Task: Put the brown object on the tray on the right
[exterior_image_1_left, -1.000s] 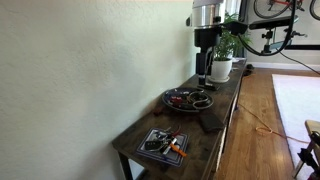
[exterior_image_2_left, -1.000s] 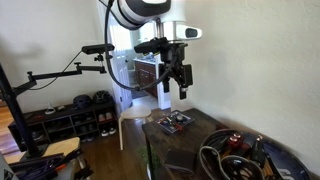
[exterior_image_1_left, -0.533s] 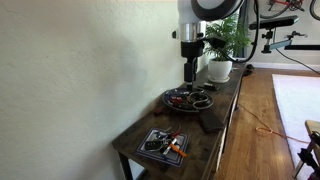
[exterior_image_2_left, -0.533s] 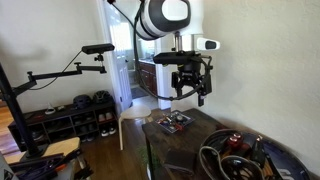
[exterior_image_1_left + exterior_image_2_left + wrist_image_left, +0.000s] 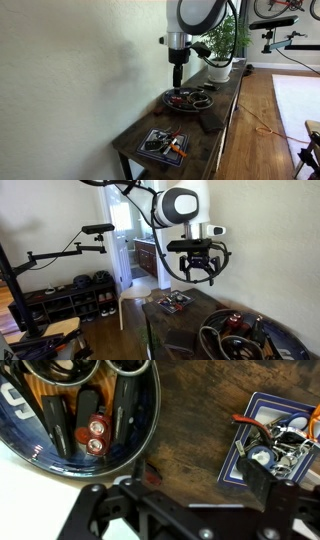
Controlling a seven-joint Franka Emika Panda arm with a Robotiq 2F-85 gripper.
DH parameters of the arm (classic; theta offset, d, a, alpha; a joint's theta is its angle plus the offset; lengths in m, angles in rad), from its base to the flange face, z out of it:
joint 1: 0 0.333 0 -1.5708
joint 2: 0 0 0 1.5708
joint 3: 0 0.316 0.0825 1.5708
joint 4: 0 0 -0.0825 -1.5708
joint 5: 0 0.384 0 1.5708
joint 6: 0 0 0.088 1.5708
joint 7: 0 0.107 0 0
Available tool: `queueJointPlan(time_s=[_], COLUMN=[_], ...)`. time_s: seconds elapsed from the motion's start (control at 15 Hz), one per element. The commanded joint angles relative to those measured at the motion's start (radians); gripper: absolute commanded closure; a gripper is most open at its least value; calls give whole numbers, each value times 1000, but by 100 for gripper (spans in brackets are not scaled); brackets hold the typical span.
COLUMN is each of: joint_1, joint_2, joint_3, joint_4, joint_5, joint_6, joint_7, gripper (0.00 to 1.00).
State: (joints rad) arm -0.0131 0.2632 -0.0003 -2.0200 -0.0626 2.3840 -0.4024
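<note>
The tray is a round dark shallow dish, seen in both exterior views [image 5: 188,99] [image 5: 236,340] and at the top left of the wrist view [image 5: 40,455]. It holds several dark and reddish items, among them a reddish-brown piece with two round ends [image 5: 92,428]. I cannot single out the brown object for sure. My gripper [image 5: 177,80] [image 5: 201,277] [image 5: 200,495] hangs above the table near the dish's edge. It is open and empty. Its fingers [image 5: 266,482] stand wide apart over bare wood.
A square blue-patterned tray [image 5: 163,144] [image 5: 176,302] [image 5: 272,445] with an orange item and keys lies toward the table's end. A white plant pot [image 5: 220,70] stands at the other end. The wall runs along the table's back edge [image 5: 150,110].
The arm has moved across the table toward the wall, and down a little. The gripper stays open and empty.
</note>
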Motion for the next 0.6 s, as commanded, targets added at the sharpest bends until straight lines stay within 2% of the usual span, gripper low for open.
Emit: queueJointPlan(time_s=[0.0,0.27,0.53], joint_1=[-13,-13,-17], joint_2=[1,1,55], joint_3=[13,13,12], joint_4=[1,1,36], joint_5=[-5,-5,-16], joint_6=[-2,-2,44], joint_7=[4,4,-13], gripper=[0,0,0])
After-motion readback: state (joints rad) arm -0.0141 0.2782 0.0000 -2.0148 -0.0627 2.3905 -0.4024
